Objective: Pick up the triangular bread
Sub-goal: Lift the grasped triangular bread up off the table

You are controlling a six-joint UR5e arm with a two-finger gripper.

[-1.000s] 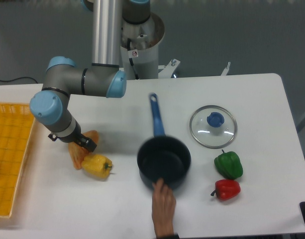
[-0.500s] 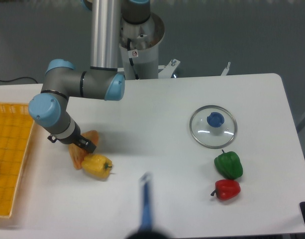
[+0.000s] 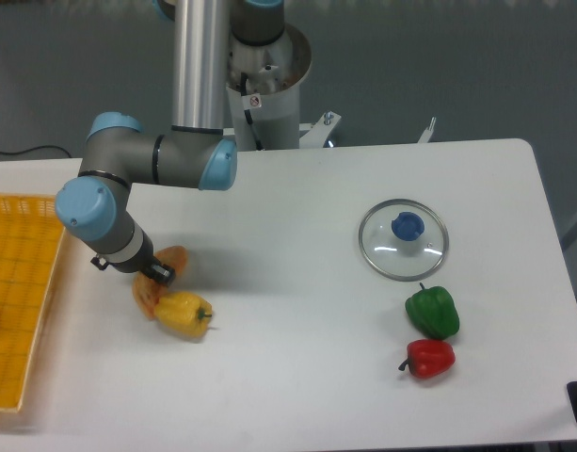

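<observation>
The bread (image 3: 154, 282) lies at the table's left, touching the yellow pepper (image 3: 183, 314), with the gripper (image 3: 156, 274) down over it; whether the jaws clamp it I cannot tell. It looks light, rigid and smooth, best pinched across its flat faces

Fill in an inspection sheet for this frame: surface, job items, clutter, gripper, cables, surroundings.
Surface: white table, bare in the middle.
Job items: triangular bread at left, touching the yellow pepper, partly hidden by the gripper.
Clutter: glass lid with a blue knob, green pepper, red pepper, yellow basket at the left edge.
Gripper: gripper down on the bread; finger state hidden.
Cables: dark cable behind the table, far left.
Surroundings: grey floor, robot base behind the table.
</observation>
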